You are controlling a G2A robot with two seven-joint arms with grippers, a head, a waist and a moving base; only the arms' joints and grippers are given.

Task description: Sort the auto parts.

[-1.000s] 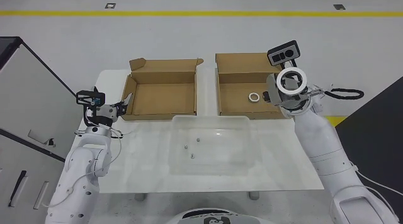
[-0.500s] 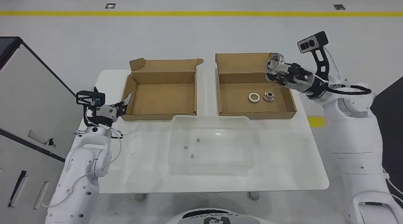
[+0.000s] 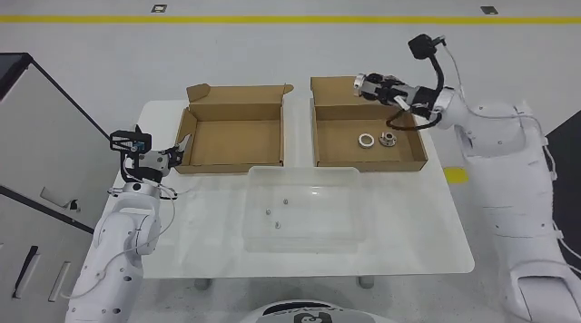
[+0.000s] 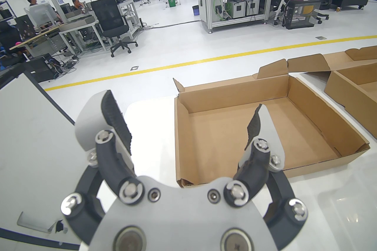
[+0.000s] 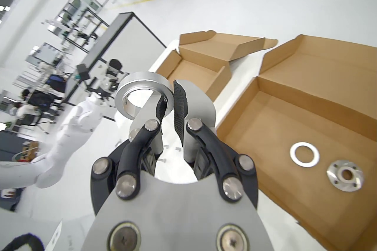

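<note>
Right gripper, fingers clamped on the wall of a thick, bright metal ring. Beneath it is the right cardboard box, holding a flat washer and a flanged hub. Left gripper, fingers apart, faces the empty left box just ahead.

White floor, yellow line

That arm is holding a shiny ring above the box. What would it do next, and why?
Probably lower the metal ring into the right box and let go. The right gripper is shut on the ring above the box's far edge. A washer and a flanged disc lie on the box floor, so the ring seems to belong with them.
</note>
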